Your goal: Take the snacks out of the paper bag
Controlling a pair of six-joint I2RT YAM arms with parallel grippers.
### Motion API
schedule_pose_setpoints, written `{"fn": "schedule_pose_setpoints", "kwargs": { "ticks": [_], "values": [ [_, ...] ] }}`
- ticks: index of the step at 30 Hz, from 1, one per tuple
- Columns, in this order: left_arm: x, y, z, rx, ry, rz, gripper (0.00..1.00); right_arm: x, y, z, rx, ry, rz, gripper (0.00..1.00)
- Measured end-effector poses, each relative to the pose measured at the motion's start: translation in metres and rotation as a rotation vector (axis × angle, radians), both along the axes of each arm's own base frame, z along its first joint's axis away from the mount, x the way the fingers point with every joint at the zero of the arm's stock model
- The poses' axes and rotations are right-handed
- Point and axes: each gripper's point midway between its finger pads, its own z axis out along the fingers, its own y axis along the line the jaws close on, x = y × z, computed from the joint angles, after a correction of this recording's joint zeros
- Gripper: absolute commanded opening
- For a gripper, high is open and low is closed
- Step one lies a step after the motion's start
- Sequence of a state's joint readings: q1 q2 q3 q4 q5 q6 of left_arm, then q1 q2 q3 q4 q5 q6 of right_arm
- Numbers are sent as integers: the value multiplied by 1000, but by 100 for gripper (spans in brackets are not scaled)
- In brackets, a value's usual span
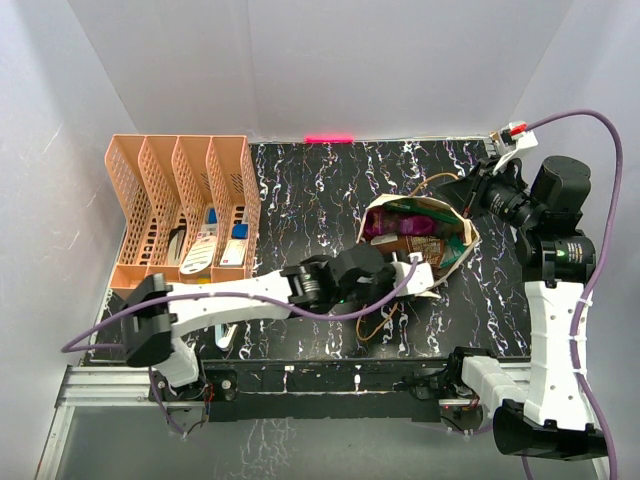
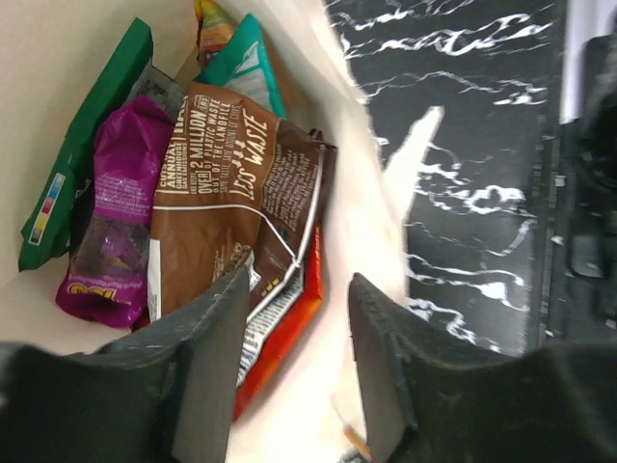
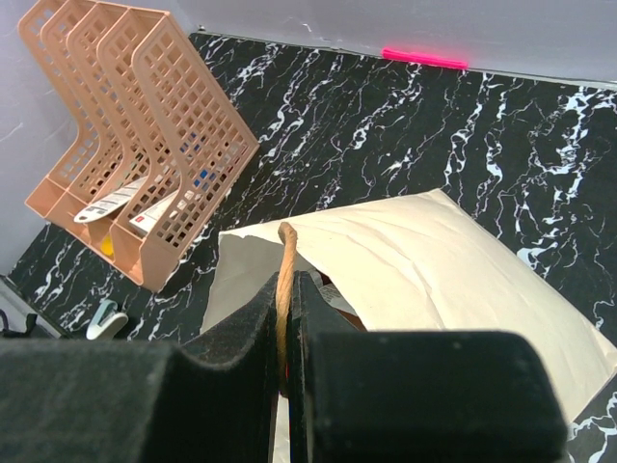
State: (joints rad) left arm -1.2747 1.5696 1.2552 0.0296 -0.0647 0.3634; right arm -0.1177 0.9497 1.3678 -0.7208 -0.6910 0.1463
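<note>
Across the work area spreads a black tabletop [image 1: 330,180] veined with white, boxed by plain white walls [image 1: 300,60], with a pink strip [image 1: 329,138] along the far edge. At the far left stands a peach file rack [image 1: 180,215] of 4 lattice panels, with white, blue and yellow stationery pieces [image 1: 215,240] in its slots. Right of centre sits the paper bag [image 1: 466,236], its mouth gaping toward the top camera. The right gripper [image 3: 283,287] is clenched on 1 brown cord handle [image 3: 285,253] at the bag's far right. The left gripper [image 2: 301,282], jaws spread apart, is at the bag's near-left rim. All the snacks are inside: a brown packet [image 2: 222,212] overlapping a red-orange one [image 2: 284,328], with purple [image 2: 116,212], dark green [image 2: 87,145] and teal [image 2: 246,68] packets beside it against the cream wall.
</note>
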Motion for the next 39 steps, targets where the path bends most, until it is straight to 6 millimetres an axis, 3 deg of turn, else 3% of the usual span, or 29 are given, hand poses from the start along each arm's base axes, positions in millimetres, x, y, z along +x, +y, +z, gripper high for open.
{"fn": "schedule_pose_setpoints", "kwargs": {
  "ticks": [3, 9, 13, 18, 21, 26, 28, 33, 39],
  "values": [
    [31, -13, -18, 50, -36, 23, 40, -1, 1, 0, 10, 6, 2, 8],
    [92, -24, -38, 107, -87, 87, 51, -5, 2, 0, 8, -12, 6, 7],
    [119, -32, -54, 153, -127, 113, 55, -3, 2, -1, 0, -12, 14, 8],
    [123, -32, -85, 235, -130, 86, 58, -3, 2, -2, -10, -16, 17, 8],
    [123, -33, -90, 248, -131, 79, 46, -4, 2, -1, -18, -26, 18, 8],
    [124, -36, -94, 255, -137, 75, 41, -4, 1, -1, -32, -36, 19, 8],
    [123, -37, -93, 251, -138, 73, 33, -4, 1, -1, -33, -37, 19, 8],
    [124, -36, -92, 258, -142, 77, 0, -4, 0, -1, -35, -39, 15, 8],
    [125, -34, -88, 279, -157, 119, 0, -6, -2, 1, -40, -49, 0, 8]
  ]
}}
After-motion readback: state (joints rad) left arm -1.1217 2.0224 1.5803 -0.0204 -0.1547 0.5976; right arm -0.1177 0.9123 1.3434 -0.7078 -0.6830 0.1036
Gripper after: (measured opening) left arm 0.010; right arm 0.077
